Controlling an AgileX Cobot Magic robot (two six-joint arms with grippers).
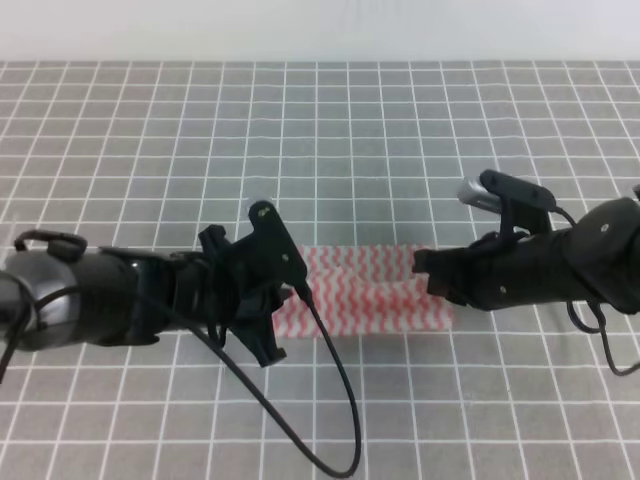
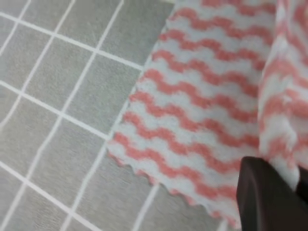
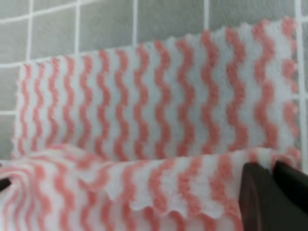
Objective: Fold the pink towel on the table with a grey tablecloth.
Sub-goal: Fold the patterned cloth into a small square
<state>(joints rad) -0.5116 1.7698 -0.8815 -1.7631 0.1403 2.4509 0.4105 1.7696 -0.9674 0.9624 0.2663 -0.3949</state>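
Towel point(image 1: 370, 290) lies half-folded on grey counter point(image 1: 400, 120). Left claw point(image 1: 290, 290) and right claw point(image 1: 428, 272) each clamped on a towel edge at opposite ends.

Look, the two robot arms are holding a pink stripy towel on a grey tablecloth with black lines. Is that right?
Nearly. The lines on the grey tablecloth are white, not black; the exterior high view shows the white grid clearly. The rest holds: the left gripper and the right gripper each sit at an end of the pink towel, and both wrist views show dark fingers pinching a raised fold.
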